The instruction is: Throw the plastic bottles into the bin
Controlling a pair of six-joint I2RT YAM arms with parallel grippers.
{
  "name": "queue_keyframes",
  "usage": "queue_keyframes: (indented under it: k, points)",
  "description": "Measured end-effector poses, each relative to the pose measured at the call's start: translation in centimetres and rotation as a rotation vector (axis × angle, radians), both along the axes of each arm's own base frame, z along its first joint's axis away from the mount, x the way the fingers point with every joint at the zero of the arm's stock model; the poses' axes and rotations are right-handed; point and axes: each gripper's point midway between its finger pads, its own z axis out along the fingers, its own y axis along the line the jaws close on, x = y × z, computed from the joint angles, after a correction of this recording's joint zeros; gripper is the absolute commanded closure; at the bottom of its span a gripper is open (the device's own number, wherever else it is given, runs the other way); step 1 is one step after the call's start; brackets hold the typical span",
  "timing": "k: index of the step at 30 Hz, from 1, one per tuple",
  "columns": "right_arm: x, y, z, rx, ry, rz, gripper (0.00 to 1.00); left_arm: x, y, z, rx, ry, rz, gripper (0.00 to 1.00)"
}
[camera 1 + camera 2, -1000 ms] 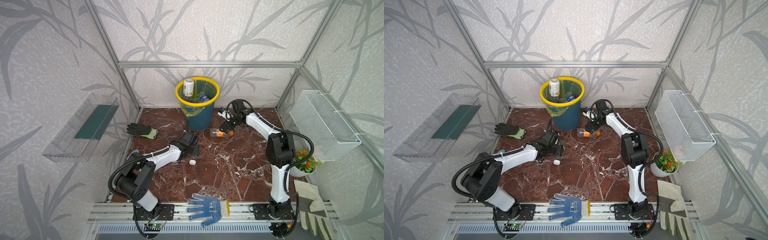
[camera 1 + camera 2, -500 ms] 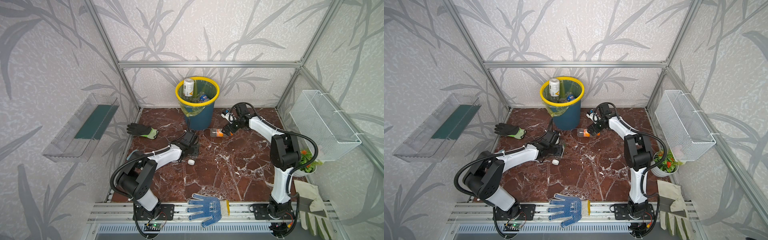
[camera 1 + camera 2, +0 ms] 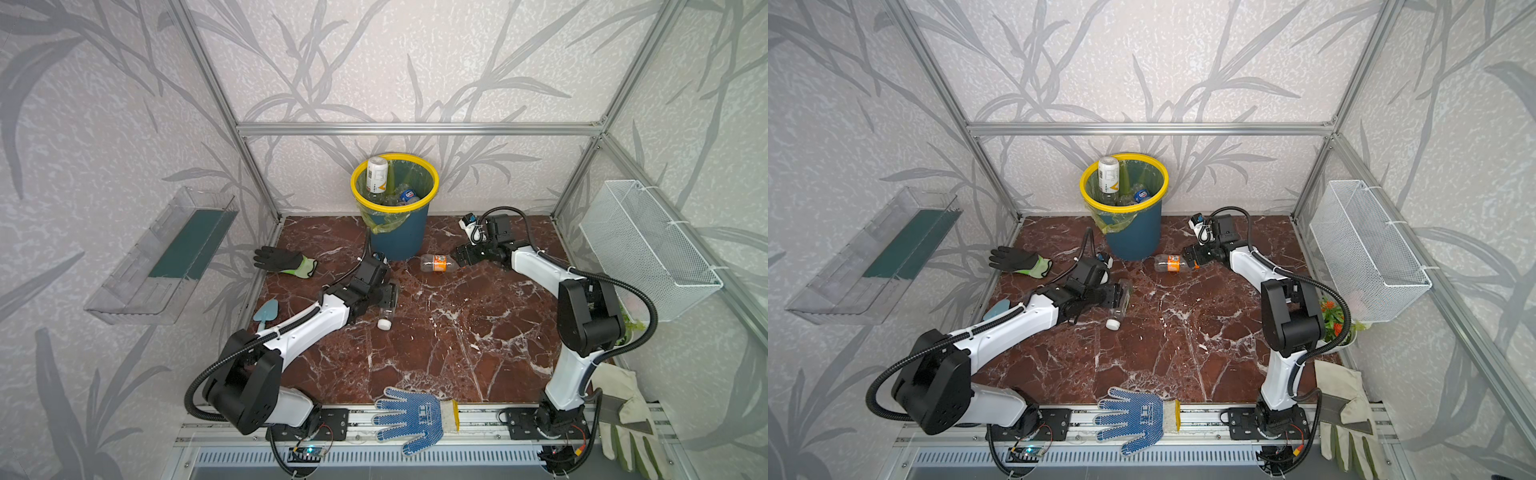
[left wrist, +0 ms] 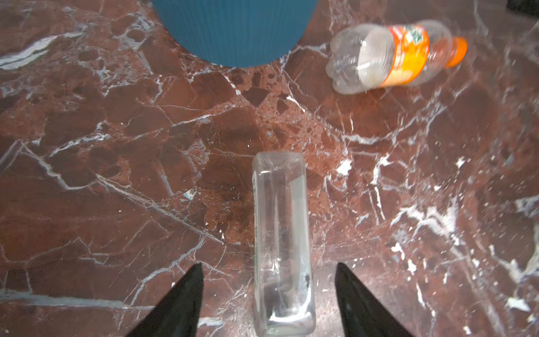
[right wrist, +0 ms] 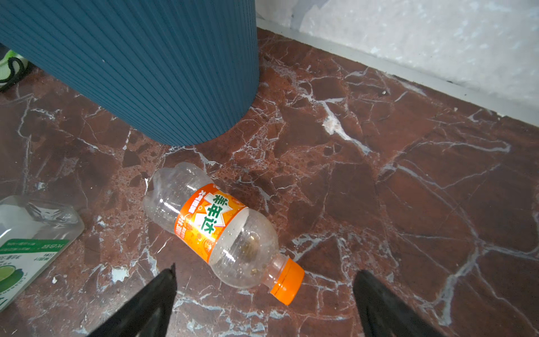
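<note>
Left wrist view: we see our left gripper (image 4: 269,264) spread wide astride a clear square bottle (image 4: 281,242) lying on the floor (image 4: 116,175), not touching it. Our right gripper (image 5: 265,268) stands wide at the cap end of the orange-labelled bottle (image 5: 215,230), near the bin (image 5: 145,73), which holds more bottles (image 3: 377,174).

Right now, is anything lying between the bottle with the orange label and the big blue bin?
Nothing. In the right wrist view only bare red-brown marble floor separates the clear orange-labelled plastic bottle from the round dark-blue plastic bin.
</note>
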Motion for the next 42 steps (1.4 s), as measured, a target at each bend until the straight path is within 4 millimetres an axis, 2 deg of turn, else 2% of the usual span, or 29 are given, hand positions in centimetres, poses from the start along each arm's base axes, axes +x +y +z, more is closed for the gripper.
queue_keyframes:
  k: [3, 7, 15, 21, 25, 29, 34, 38, 42]
  points:
    - [-0.2, 0.0, 0.2, 0.003, -0.004, -0.001, 0.05, 0.7, -0.7, -0.7, 0.006, 0.031, -0.008, 0.22]
    - [-0.3, 0.0, 0.6, 0.005, -0.013, -0.002, 0.05, 1.5, -1.2, -2.3, 0.028, 0.072, -0.006, 0.27]
    - [0.0, 0.0, 1.0, 0.007, -0.033, -0.005, 0.05, 1.5, -1.1, -6.2, 0.114, 0.167, 0.015, 0.39]
    - [0.1, -0.3, 0.9, -0.003, -0.037, -0.016, 0.05, 1.9, -0.7, -6.4, 0.144, 0.164, 0.037, 0.55]
    - [0.2, -0.5, 0.8, -0.008, -0.040, -0.028, 0.05, 1.9, -0.5, -6.0, 0.145, 0.155, 0.045, 0.58]
    - [0.2, -0.5, 0.8, -0.005, -0.039, -0.035, 0.06, 1.4, 0.0, -4.2, 0.125, 0.113, 0.051, 0.62]
    - [-0.1, -0.6, 0.1, 0.001, -0.023, -0.044, 0.06, 0.4, 1.0, 0.3, 0.066, 0.003, 0.064, 0.64]
    - [-1.1, -0.8, -1.5, 0.003, 0.020, -0.056, 0.07, -0.4, 1.8, 5.3, 0.005, -0.124, 0.075, 0.65]
    - [-2.0, -1.1, -2.0, 0.013, 0.043, -0.073, 0.07, -1.4, 2.9, 12.3, -0.069, -0.320, 0.070, 0.62]
